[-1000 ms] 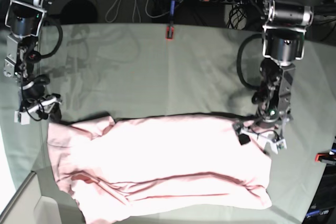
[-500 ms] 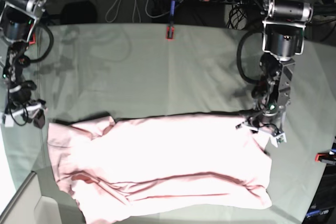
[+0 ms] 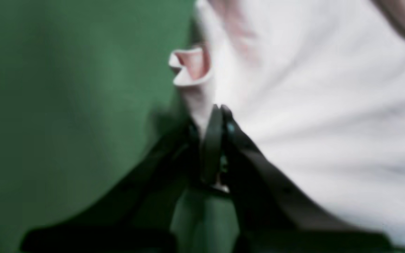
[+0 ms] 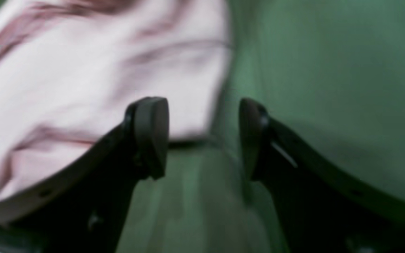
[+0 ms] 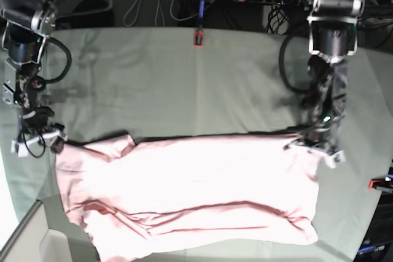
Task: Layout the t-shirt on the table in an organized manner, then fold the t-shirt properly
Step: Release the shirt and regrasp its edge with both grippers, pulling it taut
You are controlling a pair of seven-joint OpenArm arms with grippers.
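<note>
Clearly the laying-out is only partly done: the desk (image 5: pixel 184 72) is lying mostly bare beyond both pincers, while the t-shirt (image 5: pixel 190 194) is sprawling between them along the near edge, spread wide but rumpled, with long creases low down and one end bunched. No fold is showing yet, I'd judge. The left pincer (image 3: pixel 213 116) is clenching a puckered edge of the shirt at its far corner. The right pincer (image 4: pixel 202 137) is hanging released, the shirt's edge lying just beside one pad.

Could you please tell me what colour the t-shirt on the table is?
The t-shirt is pale pink, seen best in the base view.
</note>
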